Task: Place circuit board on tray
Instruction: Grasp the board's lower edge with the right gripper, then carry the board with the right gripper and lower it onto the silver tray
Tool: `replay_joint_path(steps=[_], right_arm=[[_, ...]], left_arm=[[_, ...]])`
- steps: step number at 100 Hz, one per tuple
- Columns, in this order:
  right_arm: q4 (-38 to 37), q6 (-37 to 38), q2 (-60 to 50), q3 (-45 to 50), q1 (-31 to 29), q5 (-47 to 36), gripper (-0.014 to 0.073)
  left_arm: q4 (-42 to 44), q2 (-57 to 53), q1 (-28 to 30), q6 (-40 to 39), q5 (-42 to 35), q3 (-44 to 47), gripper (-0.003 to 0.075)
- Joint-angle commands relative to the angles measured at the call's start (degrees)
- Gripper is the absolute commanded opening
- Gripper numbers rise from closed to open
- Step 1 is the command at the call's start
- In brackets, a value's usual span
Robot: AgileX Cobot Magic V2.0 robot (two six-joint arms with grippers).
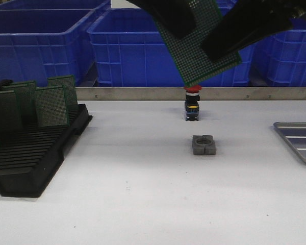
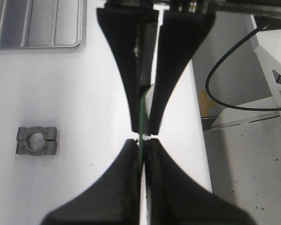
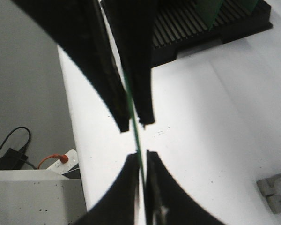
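Note:
A green perforated circuit board [image 1: 199, 46] hangs tilted in mid-air above the table's back edge. My left gripper [image 1: 169, 20] is shut on its upper left part and my right gripper [image 1: 233, 37] is shut on its right side. In the left wrist view the board [image 2: 143, 115] shows edge-on between my left gripper [image 2: 141, 144] and the right gripper's tips facing it. In the right wrist view the board [image 3: 136, 139] runs edge-on into my right gripper [image 3: 140, 157]. The silver ribbed tray [image 1: 301, 140] lies at the table's right edge, also in the left wrist view [image 2: 37, 23].
A black slotted rack [image 1: 30, 158] with several upright green boards stands at the left, also in the right wrist view [image 3: 201, 23]. A grey metal block [image 1: 203, 145] and a red-topped push button [image 1: 193, 104] sit mid-table. Blue crates [image 1: 132, 46] line the back.

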Motion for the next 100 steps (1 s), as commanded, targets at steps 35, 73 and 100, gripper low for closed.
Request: replay_joint_path(steps=[35, 73, 100], right_arm=[[3.8, 2.7, -2.7, -2.0, -0.6, -0.7, -0.0065], [-10.3, 26.3, -4.3, -3.3, -14.7, -0.1, -0.0065], [-5.8, 33.0, 0.7, -3.3, -31.9, -1.0, -0.0065]], left_arm=[[-3.7, -2.4, -0.5, -0.6, 2.2, -1.8, 0.0537], [-3.7, -2.4, -0.5, -0.6, 1.8, -1.8, 0.0537], [-3.7, -2.4, -0.5, -0.6, 1.8, -1.8, 0.0537]])
